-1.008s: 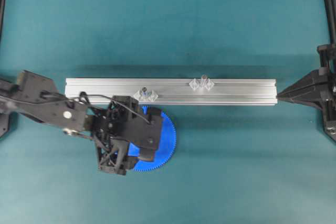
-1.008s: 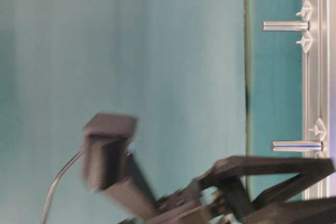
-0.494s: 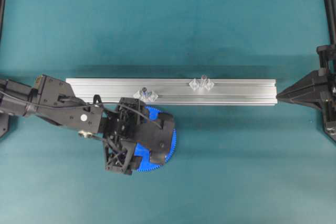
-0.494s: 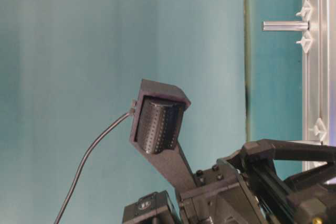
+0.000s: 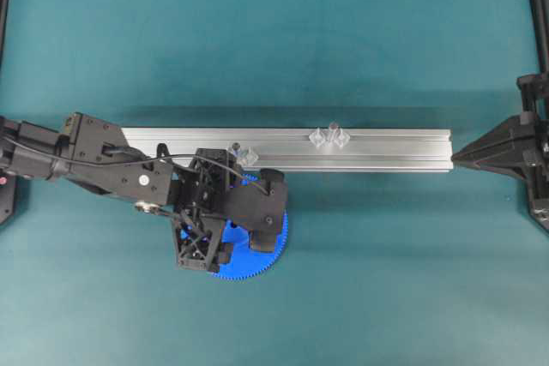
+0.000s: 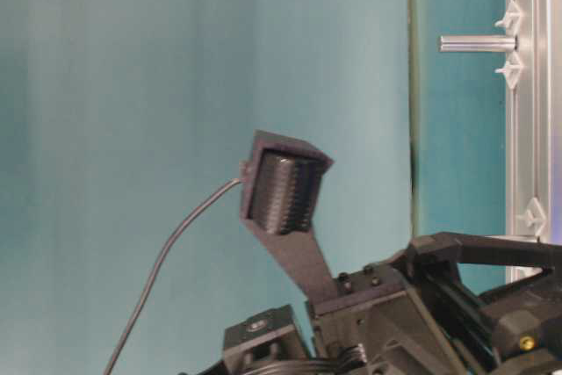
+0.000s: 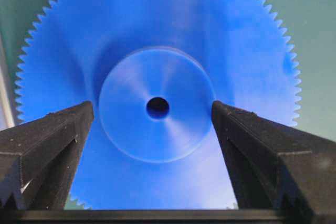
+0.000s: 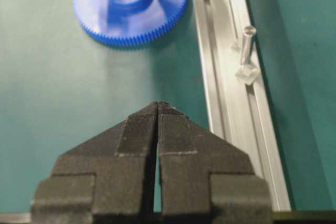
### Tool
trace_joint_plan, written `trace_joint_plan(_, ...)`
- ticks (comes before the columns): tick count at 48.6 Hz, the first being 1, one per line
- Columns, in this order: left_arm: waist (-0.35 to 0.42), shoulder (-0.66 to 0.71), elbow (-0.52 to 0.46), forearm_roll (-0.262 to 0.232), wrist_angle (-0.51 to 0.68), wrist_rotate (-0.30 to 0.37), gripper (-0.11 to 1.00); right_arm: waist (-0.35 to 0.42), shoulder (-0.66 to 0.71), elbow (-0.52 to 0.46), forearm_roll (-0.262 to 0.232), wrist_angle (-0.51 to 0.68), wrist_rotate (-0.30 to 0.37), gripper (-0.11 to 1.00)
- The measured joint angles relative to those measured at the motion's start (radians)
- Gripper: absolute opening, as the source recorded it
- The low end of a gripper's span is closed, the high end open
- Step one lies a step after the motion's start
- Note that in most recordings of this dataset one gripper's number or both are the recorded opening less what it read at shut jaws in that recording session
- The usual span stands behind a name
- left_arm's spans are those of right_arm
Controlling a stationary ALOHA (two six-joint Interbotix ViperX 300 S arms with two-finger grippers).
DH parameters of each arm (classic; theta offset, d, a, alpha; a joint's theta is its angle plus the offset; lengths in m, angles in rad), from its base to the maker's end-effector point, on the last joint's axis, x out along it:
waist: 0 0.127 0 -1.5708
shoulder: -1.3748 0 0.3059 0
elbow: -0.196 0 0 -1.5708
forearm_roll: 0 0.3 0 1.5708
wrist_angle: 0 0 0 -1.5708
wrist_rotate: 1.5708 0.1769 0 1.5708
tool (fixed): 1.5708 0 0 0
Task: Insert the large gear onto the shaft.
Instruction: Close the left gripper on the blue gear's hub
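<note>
The large gear lies flat on the green table beside the aluminium rail. The left gripper hangs wide open, fingers either side of the hub, not gripping. Next it should close on the hub, then lift toward the shaft.

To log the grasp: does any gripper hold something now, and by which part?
Nothing is held. The open left gripper straddles the gear's hub without touching; the right gripper is shut, empty.

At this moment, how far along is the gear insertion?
Early stage. Done: the left gripper is lowered over the large gear, fingers open either side of its hub. In hand: closing the grasp; nothing is held. Left: lift the gear from the mat and seat it on a shaft on the rail.
</note>
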Motion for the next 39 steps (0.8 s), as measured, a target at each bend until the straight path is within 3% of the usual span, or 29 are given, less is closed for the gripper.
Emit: trace_joint_plan(39,-0.008,0.026,-0.003,0.0,0.0,-0.025,0.93,0.0,-0.003,0.011,0.003,-0.012,0.003,0.01)
